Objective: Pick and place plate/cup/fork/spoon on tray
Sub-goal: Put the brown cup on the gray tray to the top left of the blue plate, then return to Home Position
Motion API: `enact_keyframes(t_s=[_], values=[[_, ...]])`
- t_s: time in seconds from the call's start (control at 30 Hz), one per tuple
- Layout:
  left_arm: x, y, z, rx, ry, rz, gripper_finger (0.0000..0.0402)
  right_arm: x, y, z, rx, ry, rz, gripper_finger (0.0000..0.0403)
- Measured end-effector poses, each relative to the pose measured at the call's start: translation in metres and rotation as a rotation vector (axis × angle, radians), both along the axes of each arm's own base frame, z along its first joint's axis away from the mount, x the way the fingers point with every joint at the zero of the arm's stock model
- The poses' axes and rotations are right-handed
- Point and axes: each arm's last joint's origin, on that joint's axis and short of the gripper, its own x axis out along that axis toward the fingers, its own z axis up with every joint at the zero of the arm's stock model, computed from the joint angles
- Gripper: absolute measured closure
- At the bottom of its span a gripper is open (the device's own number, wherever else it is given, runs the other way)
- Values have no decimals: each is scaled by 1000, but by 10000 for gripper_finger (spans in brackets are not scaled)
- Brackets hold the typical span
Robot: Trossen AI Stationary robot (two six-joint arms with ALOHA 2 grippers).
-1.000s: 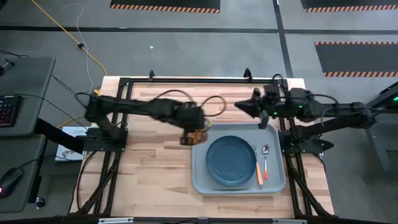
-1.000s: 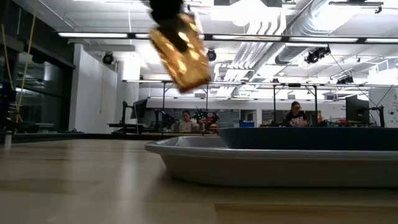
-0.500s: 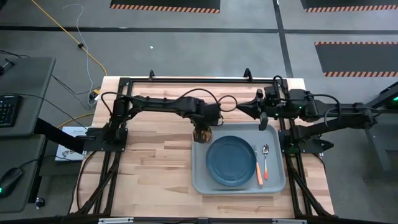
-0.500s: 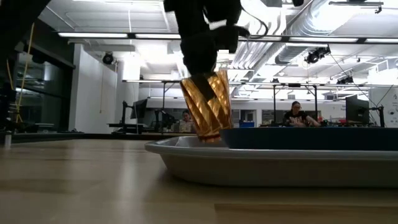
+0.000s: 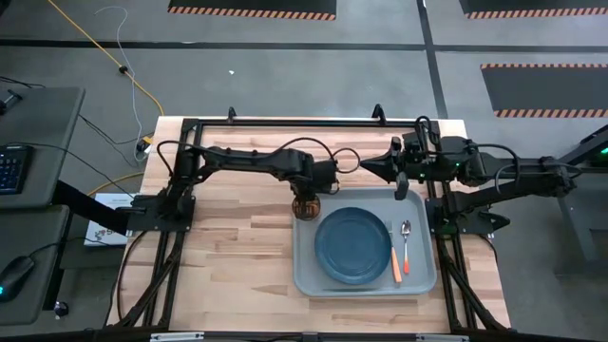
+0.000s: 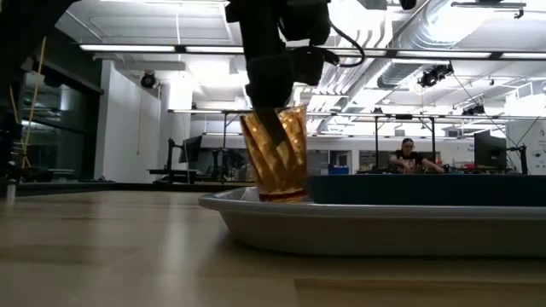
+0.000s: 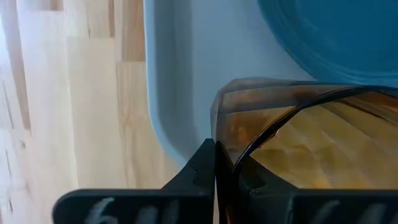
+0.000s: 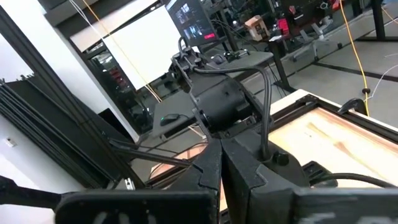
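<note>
The amber cup (image 5: 306, 203) is in my left gripper (image 5: 308, 194) over the far left corner of the grey-blue tray (image 5: 306, 266). In the low view the cup (image 6: 275, 153) is nearly upright, its base at the height of the tray's rim (image 6: 239, 205). The teal plate (image 5: 352, 245) lies in the middle of the tray. The orange-handled fork (image 5: 393, 256) and the spoon (image 5: 406, 242) lie beside it on its right. My right gripper (image 5: 366, 164) is shut and empty, off the tray's far edge. My left gripper holds the cup's wall at the rim (image 7: 219, 118), one finger inside (image 7: 245, 177) the cup and one outside (image 7: 202, 165). The fingers come from above, pointing down. The cup hangs nearly upright, open end up. I cannot tell whether its base touches the tray.
Bare wooden table (image 5: 228, 256) lies left of the tray. Black frame rails (image 5: 285, 122) run along the table's far edge and sides. People sit at desks (image 6: 408, 158) in the room beyond the table.
My left gripper has carried the cup toward the table's right edge, from left of the tray to over its far left corner, and has gone down. The cup has turned from tilted to nearly upright and sunk to the tray's rim.
</note>
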Motion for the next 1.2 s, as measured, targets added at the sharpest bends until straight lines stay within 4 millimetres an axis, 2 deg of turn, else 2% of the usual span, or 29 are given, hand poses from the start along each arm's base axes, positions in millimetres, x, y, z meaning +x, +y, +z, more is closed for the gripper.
enact_keyframes(t_s=[0.73,1.2], values=[[8,-1,-2,13,-67,-24,368,0,0,0,7,1,-1,402],[9,-1,-2,14,-70,-24,278,0,0,0,-2,1,-1,402]])
